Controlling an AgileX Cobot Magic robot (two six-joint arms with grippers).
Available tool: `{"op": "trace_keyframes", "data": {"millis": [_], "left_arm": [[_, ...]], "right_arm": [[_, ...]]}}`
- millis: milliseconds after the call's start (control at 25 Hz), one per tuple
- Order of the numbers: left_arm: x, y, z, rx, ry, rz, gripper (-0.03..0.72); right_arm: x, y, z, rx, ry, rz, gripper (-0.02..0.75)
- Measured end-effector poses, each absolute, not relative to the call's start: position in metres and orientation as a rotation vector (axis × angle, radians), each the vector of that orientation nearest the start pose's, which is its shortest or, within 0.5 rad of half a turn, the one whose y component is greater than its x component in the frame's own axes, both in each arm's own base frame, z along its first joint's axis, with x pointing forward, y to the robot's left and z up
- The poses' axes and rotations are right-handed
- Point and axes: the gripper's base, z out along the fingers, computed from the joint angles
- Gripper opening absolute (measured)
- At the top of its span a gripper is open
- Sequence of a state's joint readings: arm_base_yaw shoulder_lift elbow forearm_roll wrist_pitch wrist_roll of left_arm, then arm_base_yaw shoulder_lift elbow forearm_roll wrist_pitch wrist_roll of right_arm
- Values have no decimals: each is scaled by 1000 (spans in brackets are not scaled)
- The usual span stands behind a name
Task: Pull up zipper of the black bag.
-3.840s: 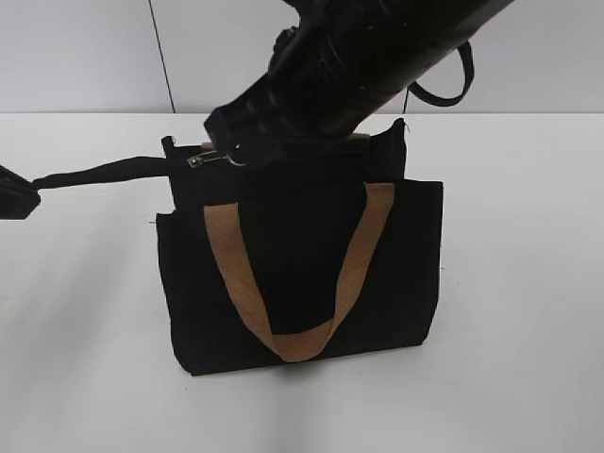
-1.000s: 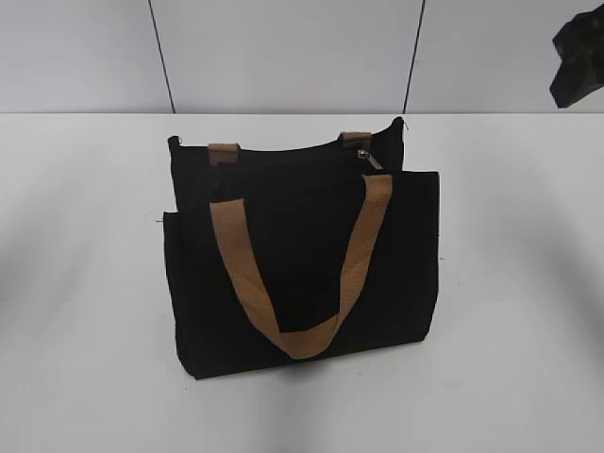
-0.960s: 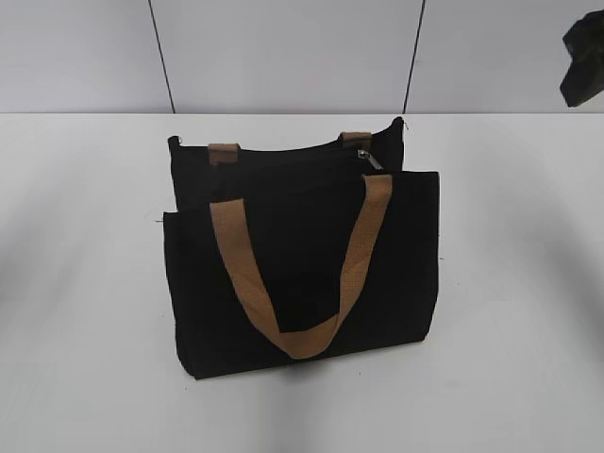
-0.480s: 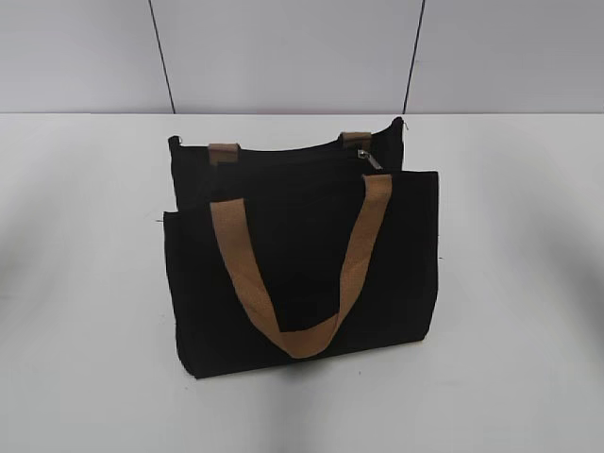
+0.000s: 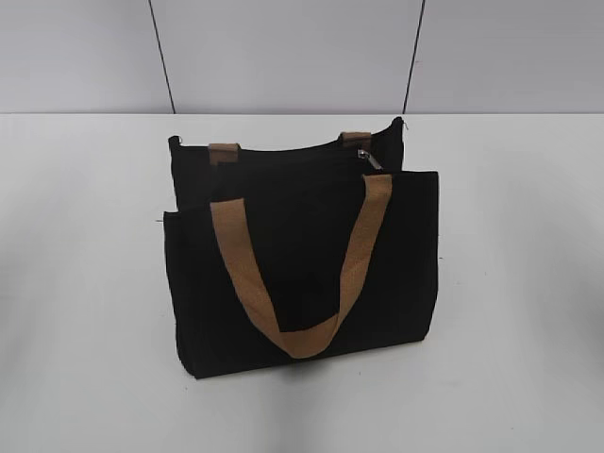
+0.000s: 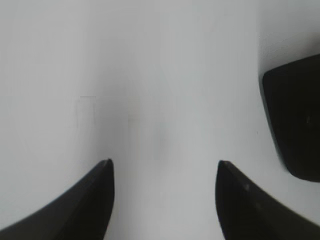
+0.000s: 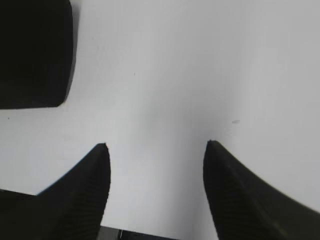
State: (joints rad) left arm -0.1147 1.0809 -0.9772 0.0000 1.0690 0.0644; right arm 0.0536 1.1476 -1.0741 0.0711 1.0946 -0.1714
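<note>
The black bag (image 5: 302, 260) stands upright near the middle of the white table (image 5: 85, 330) in the exterior view. Its long axis runs from 9 o'clock to 3 o'clock, a little raised at the 3 o'clock end, and the broad front panel faces the camera. 1 tan strap handle (image 5: 300, 274) hangs down over this front panel in a U shape. Of the second handle only 2 short tan ends (image 5: 224, 151) are seen at the back top edge; the rest is hidden behind the bag.

The zipper (image 5: 283, 160) goes along the top of the bag, with the same axis. Its line is black on black fabric and hard to follow. The small silvery pull tab (image 5: 370, 159) lies at the 3 o'clock end of the top, pointing toward 4 o'clock.

No arm appears in the exterior view. In the left wrist view the left gripper (image 6: 165, 167) is spread wide over bare table, holding nothing; a dark shape (image 6: 295, 120) is cut off by the frame at 3 o'clock, and I cannot tell what it is. In the right wrist view the right gripper (image 7: 157, 147) is also spread wide and holds nothing, with a similar dark block (image 7: 32, 52) cut off at 10 o'clock.
</note>
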Motion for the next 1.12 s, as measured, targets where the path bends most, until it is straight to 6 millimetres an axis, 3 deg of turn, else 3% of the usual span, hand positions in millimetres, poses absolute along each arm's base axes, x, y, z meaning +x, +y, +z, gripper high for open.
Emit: {"op": "trace_keyframes", "data": {"millis": [400,680,1120], "left_arm": [[106,-19,289,198,2527,-126,477],[68,-15,279,198,2434,-134,477],[21,-9,284,195,2188,-130,477]], "right_arm": [[117,14,289,-256,2574,90,462],[85,13,263,-253,2557,101,463],[52,12,265,-256,2437,94,463]]}}
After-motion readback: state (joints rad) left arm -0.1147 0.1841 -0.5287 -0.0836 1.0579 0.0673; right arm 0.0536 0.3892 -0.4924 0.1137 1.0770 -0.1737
